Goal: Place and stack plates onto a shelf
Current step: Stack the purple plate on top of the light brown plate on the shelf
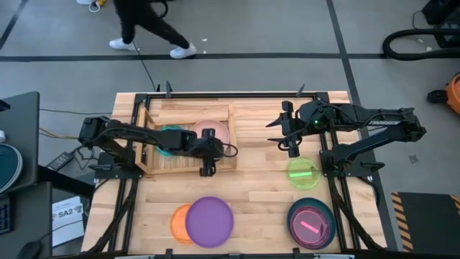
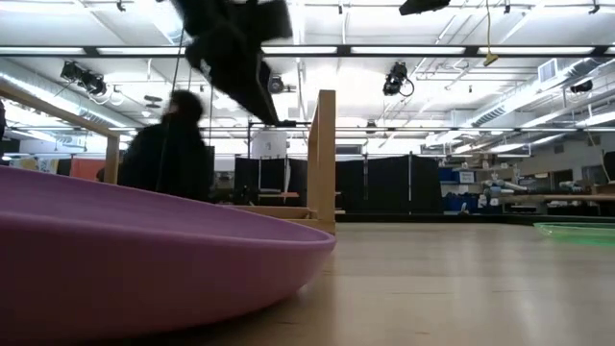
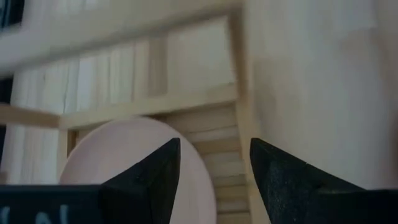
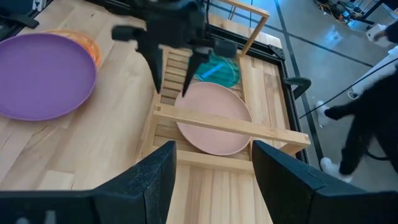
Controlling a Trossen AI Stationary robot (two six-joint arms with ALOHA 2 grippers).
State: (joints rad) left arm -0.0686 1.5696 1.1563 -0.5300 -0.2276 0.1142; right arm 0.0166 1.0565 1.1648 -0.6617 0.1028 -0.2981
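The shelf (image 1: 188,164) is a slatted wooden tray toward the table's far left. A pink plate (image 1: 214,132) lies flat on the slats of its right half, and a teal plate (image 1: 167,137) on its left half. My left gripper (image 1: 208,165) is open and hovers over the near edge of the pink plate (image 3: 124,155), by the shelf's near rail. In the right wrist view the left gripper (image 4: 172,87) stands over the slats beside the pink plate (image 4: 211,121). My right gripper (image 1: 292,147) is open and empty, right of the shelf and above the bare table.
A green plate (image 1: 303,173) lies near the right arm. A large purple plate (image 1: 210,221) sits on an orange plate (image 1: 176,223) at the near edge. A magenta-red plate (image 1: 310,224) sits in a dark teal plate (image 1: 295,212) at the near right. A person (image 1: 147,25) walks beyond the far edge.
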